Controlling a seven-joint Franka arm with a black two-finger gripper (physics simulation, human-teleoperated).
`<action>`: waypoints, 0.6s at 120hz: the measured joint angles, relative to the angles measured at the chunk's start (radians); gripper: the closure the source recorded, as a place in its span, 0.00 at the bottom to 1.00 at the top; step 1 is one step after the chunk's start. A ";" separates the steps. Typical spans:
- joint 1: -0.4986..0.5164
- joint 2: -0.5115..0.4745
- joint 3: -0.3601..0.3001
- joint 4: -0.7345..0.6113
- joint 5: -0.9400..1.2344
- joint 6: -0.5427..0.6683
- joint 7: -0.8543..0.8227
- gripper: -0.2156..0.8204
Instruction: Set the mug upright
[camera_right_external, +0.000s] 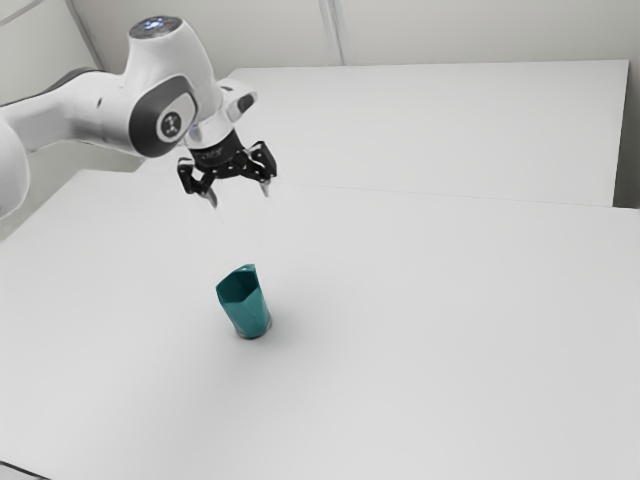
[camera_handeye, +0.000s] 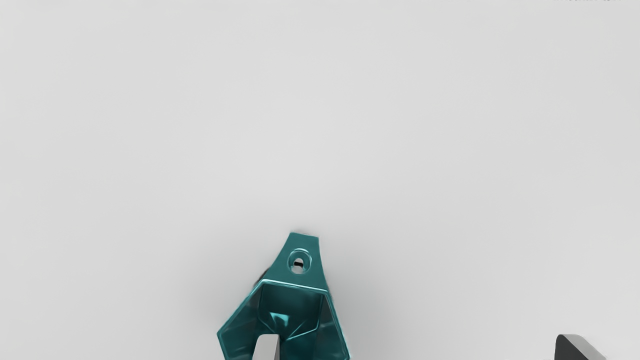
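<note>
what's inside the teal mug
The teal mug shows faceted inner walls and a bright glint. One fingertip of the end effector covers part of the interior in the wrist view; what's behind is hidden.

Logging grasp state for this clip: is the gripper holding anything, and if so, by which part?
Nothing is held: the open gripper hangs above the teal mug, clear of it.

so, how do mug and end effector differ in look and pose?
Color: the mug is teal; the end effector is black, grey-tipped.
Place: the mug rests on the table; the end effector hangs above.
Facing: the mug opens upward; the end effector points down.
Shared: neither touches the other.
</note>
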 joint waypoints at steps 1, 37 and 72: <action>0.000 0.000 0.000 0.005 0.003 -0.005 0.004 0.21; -0.021 0.005 0.003 0.098 0.035 -0.157 0.134 0.21; -0.016 0.005 0.003 0.099 0.038 -0.194 0.215 0.21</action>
